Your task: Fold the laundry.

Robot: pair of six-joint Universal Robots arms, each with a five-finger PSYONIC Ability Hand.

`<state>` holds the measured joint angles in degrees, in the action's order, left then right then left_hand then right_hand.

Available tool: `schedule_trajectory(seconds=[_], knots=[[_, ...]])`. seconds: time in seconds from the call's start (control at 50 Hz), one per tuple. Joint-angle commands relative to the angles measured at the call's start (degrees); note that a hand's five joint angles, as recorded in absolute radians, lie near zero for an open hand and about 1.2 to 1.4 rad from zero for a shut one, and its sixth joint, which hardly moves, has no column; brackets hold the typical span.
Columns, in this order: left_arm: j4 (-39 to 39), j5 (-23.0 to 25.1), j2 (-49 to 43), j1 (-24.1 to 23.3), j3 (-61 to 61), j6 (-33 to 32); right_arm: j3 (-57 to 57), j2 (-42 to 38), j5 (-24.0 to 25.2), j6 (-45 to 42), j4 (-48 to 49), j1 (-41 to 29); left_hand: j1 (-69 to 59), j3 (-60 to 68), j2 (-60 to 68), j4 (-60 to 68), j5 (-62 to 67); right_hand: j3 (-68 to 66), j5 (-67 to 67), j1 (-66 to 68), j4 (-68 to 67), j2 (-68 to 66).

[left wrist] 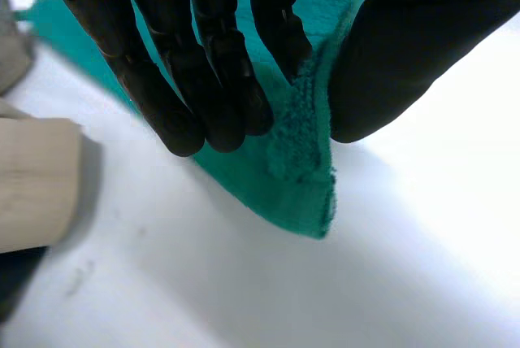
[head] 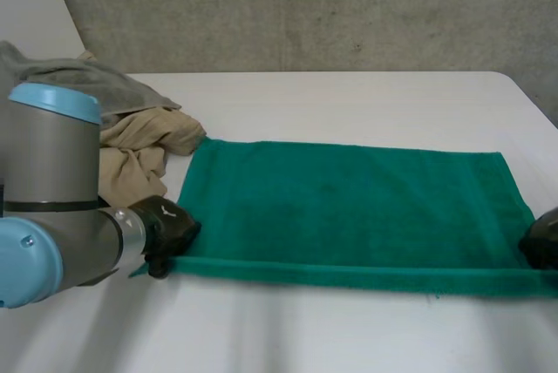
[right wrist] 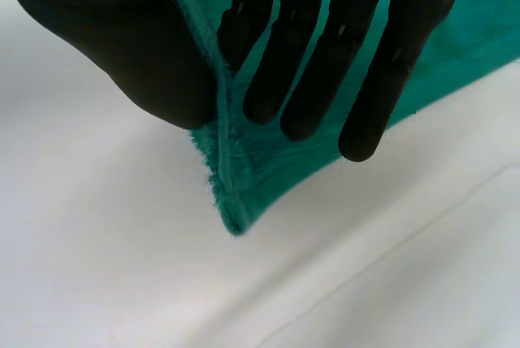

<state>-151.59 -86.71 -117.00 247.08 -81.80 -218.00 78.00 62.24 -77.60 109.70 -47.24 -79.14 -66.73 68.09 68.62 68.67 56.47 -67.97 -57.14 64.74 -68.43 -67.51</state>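
Observation:
A green towel [head: 349, 207] lies spread flat across the white table, its long near edge folded over. My left hand [head: 166, 229] is at the towel's near left corner; in its wrist view the fingers [left wrist: 203, 80] and thumb pinch that corner [left wrist: 305, 193] of green cloth between them. My right hand [head: 542, 240] sits at the near right corner at the view's edge; in its wrist view the fingers [right wrist: 325, 63] and thumb pinch the hem of that corner [right wrist: 231, 193].
A heap of beige cloth [head: 139, 151] and grey cloth [head: 78, 77] lies at the table's back left, close to my left arm [head: 52, 207]. A beige piece [left wrist: 36, 177] shows beside my left hand. A concrete wall stands behind the table.

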Motion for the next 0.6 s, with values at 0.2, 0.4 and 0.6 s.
schedule_trajectory(seconds=[0.2, 0.4, 0.6], knots=[[-10.56, -7.24, -20.09, -4.15, 34.67, 5.31, -9.88, -11.52, 2.72, 17.04, 34.30, -7.43, -13.27, 11.91, 11.38, 11.33, 13.53, -12.03, -12.86, 15.26, -11.57, -12.49], [-15.13, -10.94, -36.44, -6.00, 59.20, -2.15, -18.66, -21.46, 1.32, 21.26, 52.33, -10.68, -13.27, 11.91, 11.38, 11.33, 13.53, -12.03, -12.86, 15.26, -11.57, -12.49], [-18.65, -11.73, -47.87, -6.17, 73.45, -10.25, -33.17, -31.83, -6.94, 23.72, 53.13, -12.79, -13.27, 11.91, 11.38, 11.33, 13.53, 57.97, 57.14, -54.74, 58.43, 57.51]])
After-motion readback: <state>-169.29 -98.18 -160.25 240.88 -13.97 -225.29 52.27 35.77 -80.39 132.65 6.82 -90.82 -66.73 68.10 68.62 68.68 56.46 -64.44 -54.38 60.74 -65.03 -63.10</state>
